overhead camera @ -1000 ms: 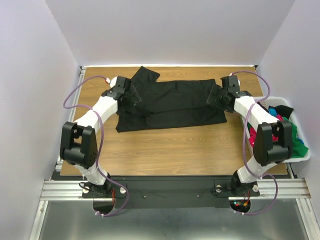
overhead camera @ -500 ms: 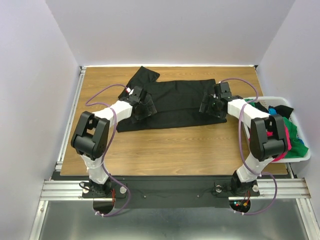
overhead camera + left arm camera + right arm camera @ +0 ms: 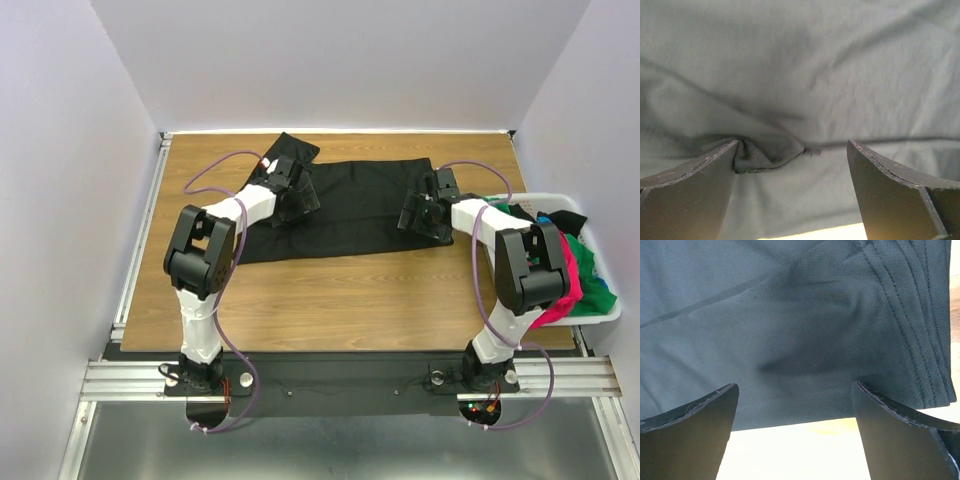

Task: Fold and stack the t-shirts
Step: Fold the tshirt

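A large black t-shirt (image 3: 355, 205) lies flattened across the back of the wooden table (image 3: 350, 300), one sleeve sticking out at the back left. My left gripper (image 3: 300, 195) hovers open over its left part. In the left wrist view the cloth (image 3: 805, 75) fills the picture, with a small pucker (image 3: 765, 155) beside the left finger (image 3: 690, 185). My right gripper (image 3: 412, 215) is open over the shirt's right end. There the stitched hem (image 3: 910, 330) runs along the right and the cloth's near edge lies between the fingers (image 3: 905, 430).
A white plastic basket (image 3: 556, 199) stands at the table's right edge, holding crumpled green (image 3: 597, 285), magenta-pink (image 3: 565, 290) and blue (image 3: 548, 222) shirts. Purple walls close in the back and sides. Bare wood shows in front of the black shirt.
Both grippers have moved inward from the shirt's outer edges to over the cloth. The left one went right and toward the back; the right shifted slightly left. Both stayed open.
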Controlling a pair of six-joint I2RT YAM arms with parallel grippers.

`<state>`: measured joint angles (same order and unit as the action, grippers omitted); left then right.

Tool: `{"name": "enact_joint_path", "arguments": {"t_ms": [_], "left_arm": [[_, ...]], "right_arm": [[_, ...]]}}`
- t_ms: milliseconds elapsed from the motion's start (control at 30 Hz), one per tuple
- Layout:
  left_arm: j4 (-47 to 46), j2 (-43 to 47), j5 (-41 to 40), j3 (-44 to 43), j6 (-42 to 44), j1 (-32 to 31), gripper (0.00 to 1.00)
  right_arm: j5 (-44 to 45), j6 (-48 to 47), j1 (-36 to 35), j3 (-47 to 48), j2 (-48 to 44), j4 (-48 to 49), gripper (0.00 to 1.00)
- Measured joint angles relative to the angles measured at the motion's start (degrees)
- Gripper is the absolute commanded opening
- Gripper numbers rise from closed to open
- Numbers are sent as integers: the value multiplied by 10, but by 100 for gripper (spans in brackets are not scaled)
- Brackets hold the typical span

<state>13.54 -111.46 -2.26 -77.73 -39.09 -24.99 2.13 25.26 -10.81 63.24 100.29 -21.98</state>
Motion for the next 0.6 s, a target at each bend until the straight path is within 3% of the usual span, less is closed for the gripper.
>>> {"name": "enact_joint_path", "arguments": {"t_ms": [367,500,600], "left_arm": [[49,-120,-49,-211,82,19,98],[50,-110,-67,-206,101,23,98],[40,-61,-77,-118,101,23,98]], "right_arm": [[16,0,0,-5,5,2,100],[26,0,0,-5,5,2,100],[35,-2,0,-5,5,2,100]]}}
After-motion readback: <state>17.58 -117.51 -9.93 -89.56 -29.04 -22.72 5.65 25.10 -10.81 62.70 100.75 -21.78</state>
